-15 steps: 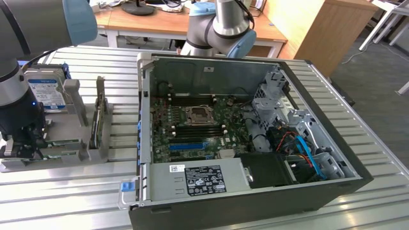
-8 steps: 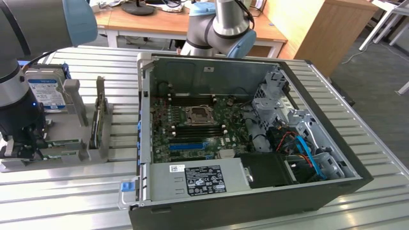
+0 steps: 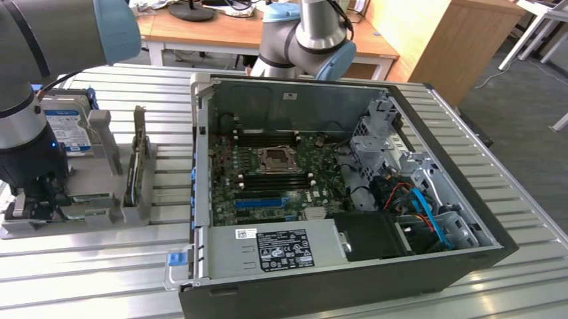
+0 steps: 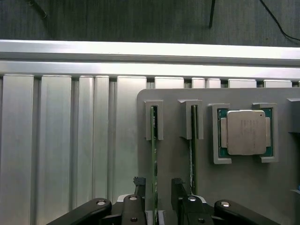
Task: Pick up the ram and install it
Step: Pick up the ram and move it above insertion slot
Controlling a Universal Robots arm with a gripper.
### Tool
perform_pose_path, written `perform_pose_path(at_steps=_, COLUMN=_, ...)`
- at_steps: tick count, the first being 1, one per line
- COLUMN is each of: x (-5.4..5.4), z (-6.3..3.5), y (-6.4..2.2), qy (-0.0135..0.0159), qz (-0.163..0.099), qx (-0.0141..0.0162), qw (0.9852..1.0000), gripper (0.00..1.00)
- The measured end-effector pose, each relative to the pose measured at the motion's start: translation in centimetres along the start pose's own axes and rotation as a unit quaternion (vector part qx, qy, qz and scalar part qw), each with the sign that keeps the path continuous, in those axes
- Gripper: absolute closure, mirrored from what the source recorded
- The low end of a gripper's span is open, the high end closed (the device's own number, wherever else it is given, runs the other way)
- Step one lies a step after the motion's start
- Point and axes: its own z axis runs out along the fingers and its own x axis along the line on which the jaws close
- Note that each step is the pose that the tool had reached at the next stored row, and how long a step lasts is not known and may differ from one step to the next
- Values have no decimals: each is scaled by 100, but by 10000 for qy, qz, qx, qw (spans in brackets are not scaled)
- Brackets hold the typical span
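At the exterior view's left the arm (image 3: 22, 100) comes down over a grey holder (image 3: 89, 206) on the slatted metal table (image 3: 116, 266); its lower end is a dark mass, in plain view left of the holder's tall uprights. A hard drive (image 3: 69, 129) stands just beside the arm, half covered by it.

In the wrist view the gripper (image 4: 158, 182) is cut off by the picture's edge, so the fingers (image 4: 140, 187) show just their dark tips. The jaws stand wide apart and grip nothing. The ram (image 4: 153, 140) stands on edge in a slot of the holder (image 4: 173, 154) and runs between the two fingers, with a gap showing on each side; its label and chips cannot be made out edge-on. A second stick (image 4: 192, 145) stands in the neighbouring slot; past it a processor (image 4: 246, 132) lies flat in its own recess.

In the middle of the exterior view lies the open computer case (image 3: 355, 292); on its motherboard (image 3: 310, 166) the black slots (image 3: 266, 174) sit empty near the blue slot (image 3: 260, 199); the power supply (image 3: 275, 249) covers the near end.
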Motion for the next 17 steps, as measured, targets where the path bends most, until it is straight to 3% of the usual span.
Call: perform_pose_path(at_steps=17, x=7, z=-3, y=-154, qy=0, qz=1, qx=0, qw=10000, gripper=64)
